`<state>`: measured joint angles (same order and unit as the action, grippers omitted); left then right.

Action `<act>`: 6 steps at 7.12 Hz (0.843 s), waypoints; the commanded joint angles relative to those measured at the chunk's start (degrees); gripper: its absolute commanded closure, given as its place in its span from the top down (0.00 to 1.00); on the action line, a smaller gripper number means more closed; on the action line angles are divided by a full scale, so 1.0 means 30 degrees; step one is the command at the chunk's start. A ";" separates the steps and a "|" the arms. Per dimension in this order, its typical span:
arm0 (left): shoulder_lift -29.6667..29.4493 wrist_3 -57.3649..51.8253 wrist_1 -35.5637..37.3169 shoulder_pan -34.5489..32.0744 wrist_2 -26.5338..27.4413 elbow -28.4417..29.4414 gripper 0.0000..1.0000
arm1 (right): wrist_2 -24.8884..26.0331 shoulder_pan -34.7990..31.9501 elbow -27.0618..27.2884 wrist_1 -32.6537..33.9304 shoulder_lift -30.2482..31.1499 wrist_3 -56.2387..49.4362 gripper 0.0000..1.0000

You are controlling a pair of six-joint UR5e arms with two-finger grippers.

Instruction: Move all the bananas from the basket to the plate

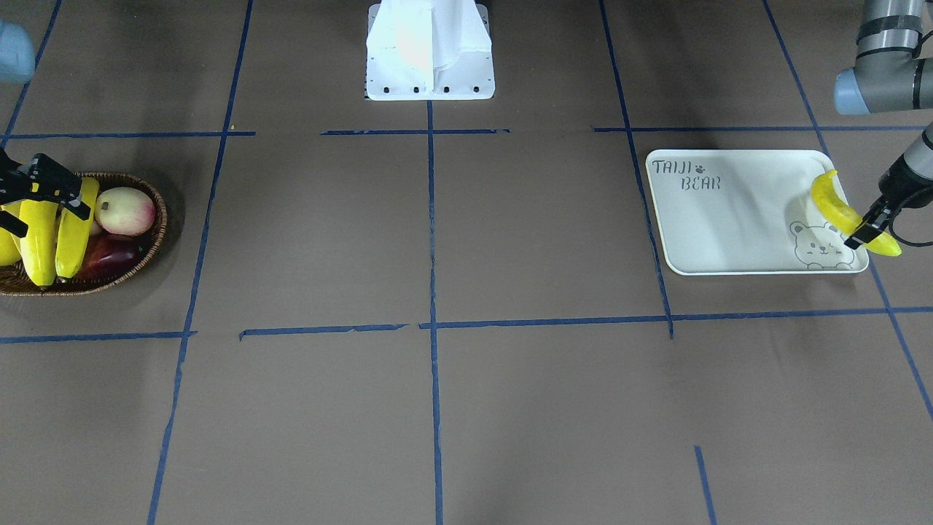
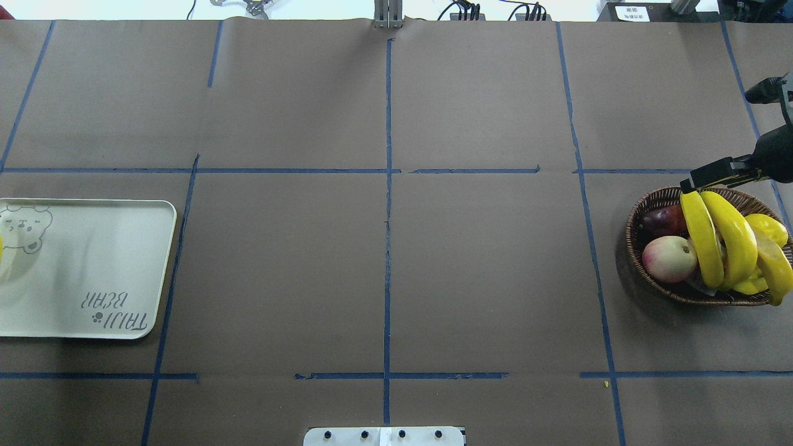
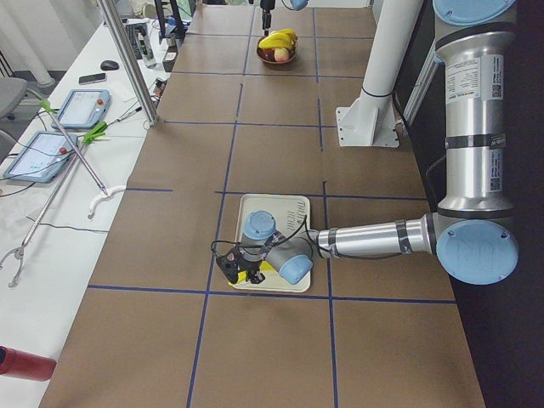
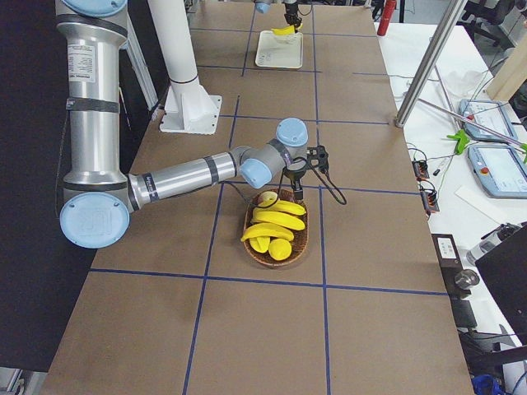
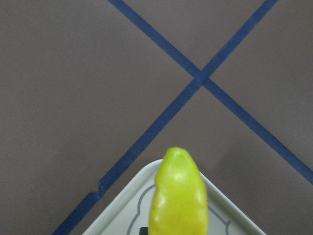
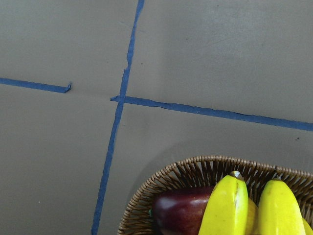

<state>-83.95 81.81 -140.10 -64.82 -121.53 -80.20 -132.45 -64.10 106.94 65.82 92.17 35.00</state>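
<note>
My left gripper (image 1: 867, 232) is opening around a yellow banana (image 1: 831, 200) just above the bear-print corner of the cream plate (image 1: 729, 219). The banana's tip (image 5: 178, 196) pokes over the plate's corner (image 5: 122, 208) in the left wrist view. The brown wicker basket (image 1: 157, 219) sits at the far end of the table and holds three bananas, two side by side (image 2: 703, 238) (image 2: 734, 238) and a darker one (image 2: 777, 266). My right gripper (image 1: 44, 211) hovers over the bananas' far ends, its fingers spread with a banana end (image 1: 38, 240) between them.
The basket also holds a pink-yellow peach-like fruit (image 2: 669, 259), a dark red fruit (image 2: 663, 218) and a plump yellow fruit (image 2: 768, 226). The robot's white base (image 1: 430, 51) stands at the middle of the table's edge. Blue tape lines cross the brown table.
</note>
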 commanded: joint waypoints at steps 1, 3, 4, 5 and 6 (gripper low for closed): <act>-0.0023 -0.0924 -0.0615 -0.0015 -0.0386 0.0308 1.00 | -0.0001 -0.0051 0.0066 0.0004 0.0154 -0.0006 1.00; -0.0226 -0.1810 -0.0587 -0.2194 -0.4820 -0.0390 1.00 | 0.0028 -0.0197 0.0212 0.0004 0.0474 -0.0093 1.00; -0.0170 -0.1637 -0.0673 -0.2531 -0.6032 -0.1934 1.00 | 0.0115 -0.0313 0.0735 0.0004 0.1521 -0.0732 1.00; -0.0199 -0.1490 -0.0732 -0.2563 -0.6044 -0.3312 1.00 | 0.0261 -0.0459 0.1262 0.0004 0.2459 -0.0738 1.00; -0.0199 -0.0908 -0.0762 -0.2535 -0.5957 -0.5095 1.00 | 0.1103 -0.0374 0.1586 -0.0083 0.3542 -0.0738 1.00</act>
<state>-84.51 77.64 -142.23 -72.15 -138.86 -89.66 -131.21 -65.22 110.27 65.77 99.06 33.02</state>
